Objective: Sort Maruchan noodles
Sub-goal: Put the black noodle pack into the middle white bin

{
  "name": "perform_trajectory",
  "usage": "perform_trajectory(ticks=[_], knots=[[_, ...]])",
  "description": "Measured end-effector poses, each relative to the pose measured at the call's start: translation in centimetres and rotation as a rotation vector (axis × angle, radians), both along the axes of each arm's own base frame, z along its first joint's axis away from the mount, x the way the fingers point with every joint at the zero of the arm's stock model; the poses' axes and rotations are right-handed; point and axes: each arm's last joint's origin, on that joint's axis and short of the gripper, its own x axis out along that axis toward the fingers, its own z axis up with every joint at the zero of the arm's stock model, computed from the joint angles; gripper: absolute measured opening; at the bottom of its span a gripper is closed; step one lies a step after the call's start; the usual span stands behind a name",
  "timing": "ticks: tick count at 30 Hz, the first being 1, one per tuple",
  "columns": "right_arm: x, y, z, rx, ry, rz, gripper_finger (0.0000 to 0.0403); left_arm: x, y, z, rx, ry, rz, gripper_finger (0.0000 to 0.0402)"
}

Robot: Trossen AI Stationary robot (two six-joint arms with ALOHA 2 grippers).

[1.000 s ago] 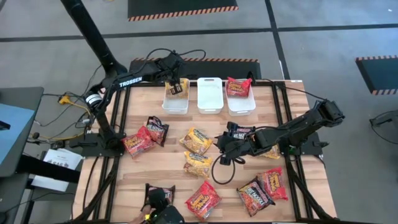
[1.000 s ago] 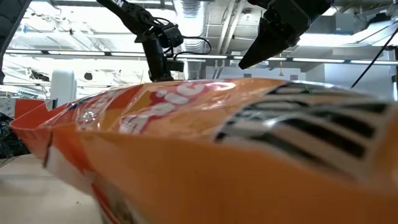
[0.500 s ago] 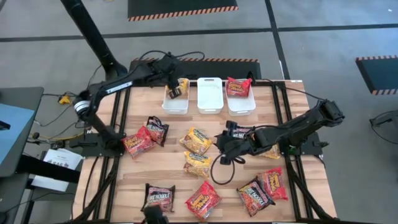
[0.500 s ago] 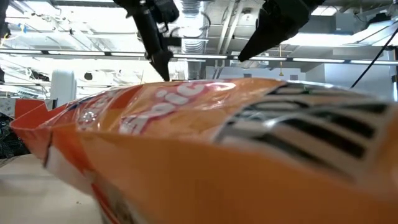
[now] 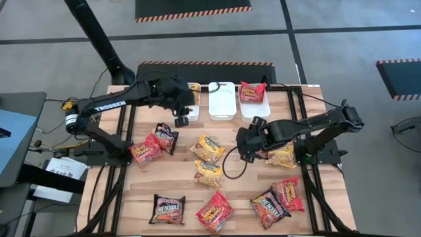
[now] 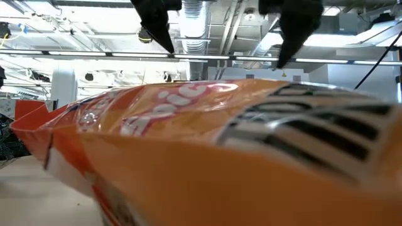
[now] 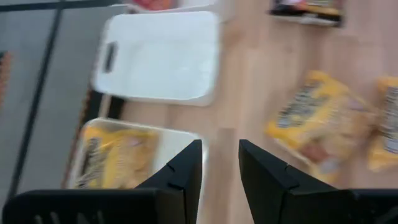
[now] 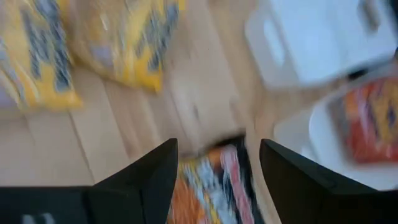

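Observation:
Several Maruchan packets lie flat on the wooden table: yellow ones (image 5: 207, 148) (image 5: 209, 173) (image 5: 283, 157), red ones (image 5: 145, 150) (image 5: 214, 212) (image 5: 289, 192), dark ones (image 5: 166, 135) (image 5: 169, 209) (image 5: 268, 207). A yellow packet (image 7: 115, 155) lies in the left white bin (image 5: 186, 105), and a red packet (image 5: 252, 91) lies in the right bin (image 5: 254, 108). My left gripper (image 5: 181, 118) hovers open by the left bin's near edge, holding nothing. My right gripper (image 5: 248, 141) is open above a dark-and-red packet (image 8: 208, 180) that shows between its fingers.
The middle white bin (image 5: 222, 100) holds nothing. The three bins stand in a row at the table's far edge. In the low view a red-orange packet (image 6: 201, 157) close to the camera fills the lower part. Cables trail by both arms. A dark packet lies at the table's near left.
My left gripper has drawn back from inside the left bin toward the table's near edge, and the yellow packet has stayed in that bin. My right gripper has moved a little toward the far edge and turned from slanting to pointing down over the dark packet.

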Motion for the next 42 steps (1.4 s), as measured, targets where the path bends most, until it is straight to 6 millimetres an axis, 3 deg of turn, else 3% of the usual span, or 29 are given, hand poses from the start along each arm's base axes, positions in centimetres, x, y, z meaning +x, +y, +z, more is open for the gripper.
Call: perform_trajectory(ticks=[10,16,24,38,42], knots=[[-1.1,-3.9,-2.5,0.245,0.179,-0.085,0.0251,-0.3,-3.0,-1.1,-0.141,0.098,-0.049,0.0096],[-1.7,-5.6,-5.4,0.382,0.214,-0.094,0.0246,-0.8,-3.7,-3.0,-0.178,0.171,-0.034,0.0096],[-2.3,-7.1,-8.1,0.437,0.178,-0.136,0.0245,-1.0,-3.7,-4.7,-0.189,0.22,-0.029,0.0096],[-3.5,-6.3,-11.4,0.446,0.168,-0.191,0.0243,-0.8,-3.7,-4.6,-0.184,0.198,-0.031,0.0096],[-3.4,-6.0,-11.5,0.424,0.157,-0.218,0.0215,-0.8,-3.7,-4.6,-0.184,0.198,-0.031,0.0096]])
